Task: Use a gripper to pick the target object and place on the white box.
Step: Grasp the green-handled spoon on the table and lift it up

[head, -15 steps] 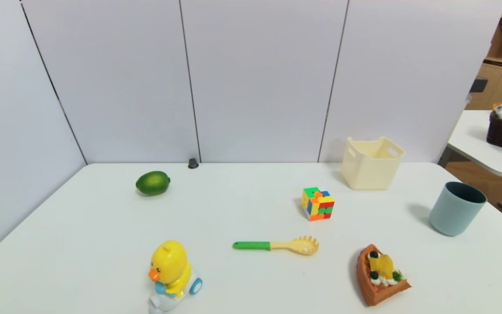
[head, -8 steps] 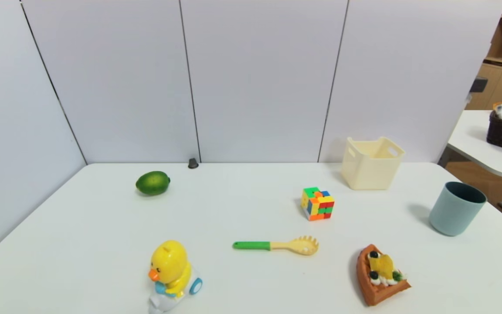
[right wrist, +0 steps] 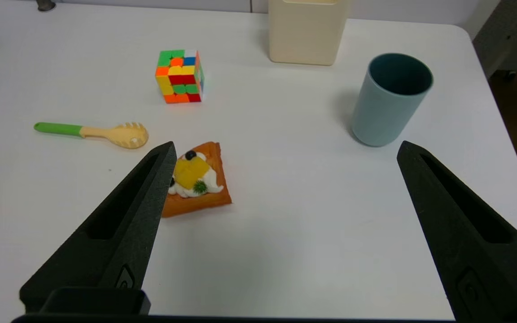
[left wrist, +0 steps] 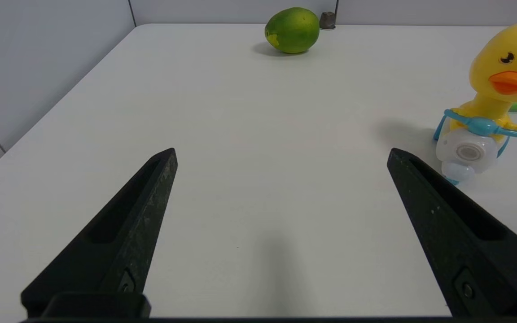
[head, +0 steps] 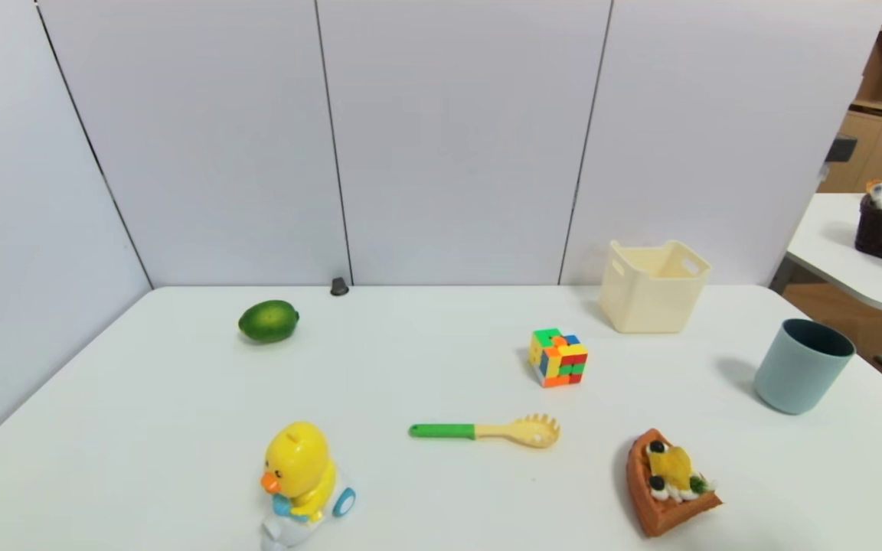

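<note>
The target object, a toy pasta spoon (head: 487, 431) with a green handle and pale yellow toothed head, lies flat on the table in front of centre; the right wrist view shows this spoon (right wrist: 92, 133) too. The white box (head: 653, 286) stands upright at the back right, and its lower wall (right wrist: 307, 31) shows in the right wrist view. Neither arm appears in the head view. My right gripper (right wrist: 285, 150) hangs open above bare table near the front right, empty. My left gripper (left wrist: 281, 154) is open and empty over the near left of the table.
A colour cube (head: 559, 357) sits between spoon and box. A grey-blue cup (head: 803, 366) stands at the right edge. A waffle slice (head: 669, 480) lies front right, a yellow duck toy (head: 302, 478) front left, a lime (head: 269, 321) back left. Grey panels wall the back and left.
</note>
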`<action>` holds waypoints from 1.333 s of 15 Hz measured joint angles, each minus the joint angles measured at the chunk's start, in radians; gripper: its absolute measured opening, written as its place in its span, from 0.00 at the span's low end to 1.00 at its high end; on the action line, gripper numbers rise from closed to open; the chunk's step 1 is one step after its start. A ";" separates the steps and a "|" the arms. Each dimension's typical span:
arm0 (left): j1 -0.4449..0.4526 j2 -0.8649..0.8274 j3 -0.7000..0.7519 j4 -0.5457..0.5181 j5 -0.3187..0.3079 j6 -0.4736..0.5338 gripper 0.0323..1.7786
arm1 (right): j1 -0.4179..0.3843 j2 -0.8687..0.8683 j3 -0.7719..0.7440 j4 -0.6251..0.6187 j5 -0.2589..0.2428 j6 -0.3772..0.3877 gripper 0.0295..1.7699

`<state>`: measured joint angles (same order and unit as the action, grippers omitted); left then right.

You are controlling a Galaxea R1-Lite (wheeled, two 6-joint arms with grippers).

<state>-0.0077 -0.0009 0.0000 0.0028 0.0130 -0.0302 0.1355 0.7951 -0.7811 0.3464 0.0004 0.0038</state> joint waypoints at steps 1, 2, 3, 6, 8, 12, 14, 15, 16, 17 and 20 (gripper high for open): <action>0.000 0.000 0.000 0.000 0.000 0.000 0.95 | 0.022 0.089 -0.065 0.006 0.001 0.000 0.96; 0.000 0.000 0.000 0.000 0.000 0.000 0.95 | 0.045 0.179 -0.133 0.017 0.003 -0.003 0.96; -0.001 0.000 0.000 0.000 0.000 0.000 0.95 | 0.071 0.267 -0.217 0.039 0.004 -0.009 0.96; 0.000 0.000 0.000 0.000 0.000 0.000 0.95 | 0.151 0.532 -0.510 0.145 0.011 -0.034 0.96; 0.000 0.000 0.000 0.000 0.000 0.000 0.95 | 0.213 0.687 -0.670 0.213 0.048 -0.053 0.96; 0.000 0.000 0.000 0.000 0.000 0.000 0.95 | 0.319 0.928 -0.827 0.252 0.194 -0.172 0.96; -0.001 0.000 0.000 0.000 -0.001 0.000 0.95 | 0.338 1.016 -0.849 0.256 0.233 -0.304 0.96; -0.001 0.000 0.000 0.000 -0.001 0.000 0.95 | 0.344 1.054 -0.860 0.258 0.256 -0.364 0.96; 0.000 0.000 0.000 0.000 0.000 0.000 0.95 | 0.352 1.092 -0.879 0.269 0.283 -0.415 0.96; 0.000 0.000 0.000 0.000 0.000 0.000 0.95 | 0.362 1.124 -0.903 0.291 0.311 -0.447 0.96; 0.000 0.000 0.000 0.000 0.000 0.000 0.95 | 0.404 1.209 -0.969 0.388 0.375 -0.490 0.96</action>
<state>-0.0077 -0.0009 0.0000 0.0028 0.0128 -0.0302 0.5398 2.0040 -1.7496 0.7345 0.3751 -0.4862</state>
